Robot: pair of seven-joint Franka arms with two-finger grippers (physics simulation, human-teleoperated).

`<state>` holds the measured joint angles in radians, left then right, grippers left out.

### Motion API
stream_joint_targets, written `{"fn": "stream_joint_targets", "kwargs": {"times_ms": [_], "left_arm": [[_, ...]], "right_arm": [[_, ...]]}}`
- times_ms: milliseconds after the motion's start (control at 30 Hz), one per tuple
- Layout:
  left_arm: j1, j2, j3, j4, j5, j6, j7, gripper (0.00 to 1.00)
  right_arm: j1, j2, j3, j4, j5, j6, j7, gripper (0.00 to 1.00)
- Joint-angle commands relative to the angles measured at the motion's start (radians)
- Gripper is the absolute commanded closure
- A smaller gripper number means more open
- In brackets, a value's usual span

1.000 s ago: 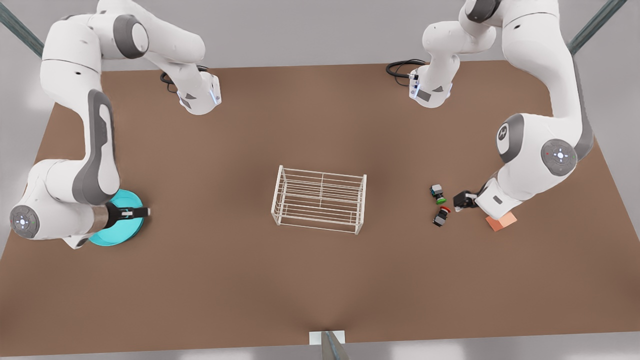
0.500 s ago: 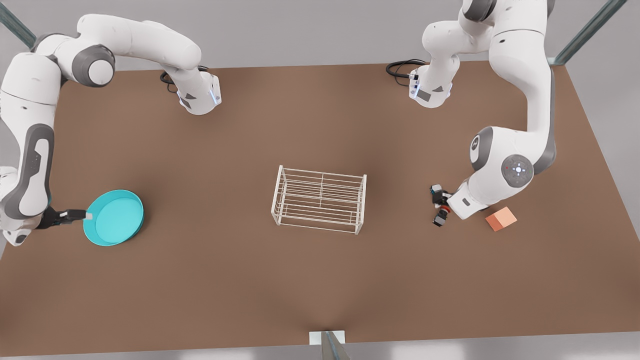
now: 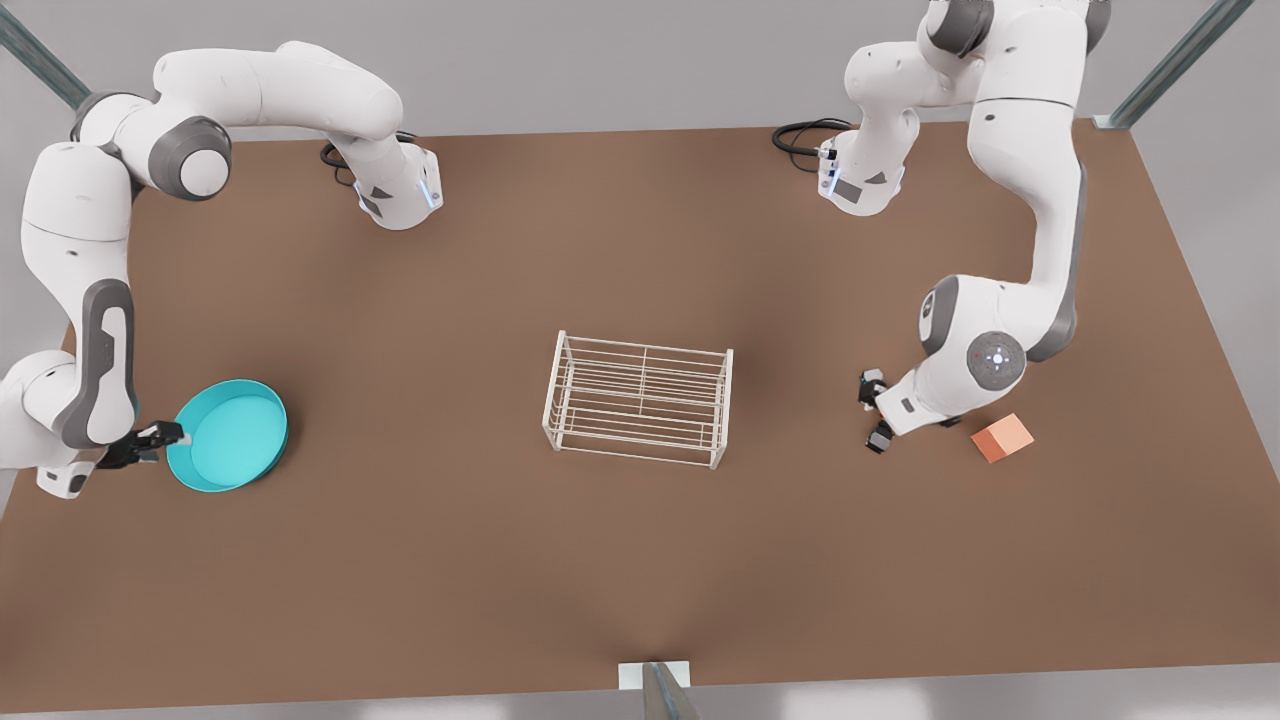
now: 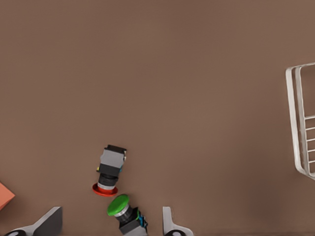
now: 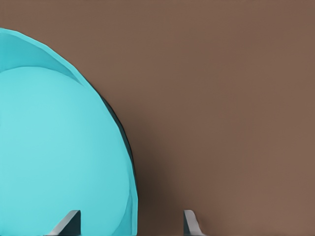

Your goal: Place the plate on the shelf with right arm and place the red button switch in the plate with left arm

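Both arms shifted: right pincer open astride plate rim, left pincer open over switches.

A plain brown worktop is lying under even light; pale grey floor is showing beyond its edges; metal struts are crossing its far corners.

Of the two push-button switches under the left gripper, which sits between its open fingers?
The green-capped switch, not the red button switch. It lies between the left gripper's open fingers, while the red-capped one lies just beyond the fingertips.
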<state>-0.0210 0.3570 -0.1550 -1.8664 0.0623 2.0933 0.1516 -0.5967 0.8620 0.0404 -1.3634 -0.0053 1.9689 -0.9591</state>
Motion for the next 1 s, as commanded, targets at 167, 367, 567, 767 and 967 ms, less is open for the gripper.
{"fn": "stream_joint_targets", "kwargs": {"times_ms": [167, 367, 567, 767, 967], "left_arm": [[0.007, 0.102, 0.000, 0.081, 0.071, 0.057, 0.102, 0.01], [0.012, 0.160, 0.000, 0.067, 0.079, 0.110, 0.088, 0.01], [0.012, 0.183, 0.002, 0.036, 0.085, 0.151, 0.082, 0.01], [0.012, 0.188, 0.003, 0.000, 0.087, 0.195, 0.075, 0.01], [0.012, 0.197, 0.015, -0.023, 0.093, 0.229, 0.075, 0.01]], "right_arm": [[0.005, 0.025, 0.003, 0.003, 0.007, -0.039, -0.029, 0.56], [0.025, 0.012, 0.007, 0.089, 0.004, -0.216, -0.004, 0.82], [0.026, -0.001, 0.064, 0.171, 0.004, -0.397, 0.106, 0.82], [0.028, -0.046, 0.282, 0.175, -0.002, -0.552, 0.411, 0.81], [0.048, -0.046, 0.504, 0.175, -0.005, -0.565, 0.743, 0.82]]}}
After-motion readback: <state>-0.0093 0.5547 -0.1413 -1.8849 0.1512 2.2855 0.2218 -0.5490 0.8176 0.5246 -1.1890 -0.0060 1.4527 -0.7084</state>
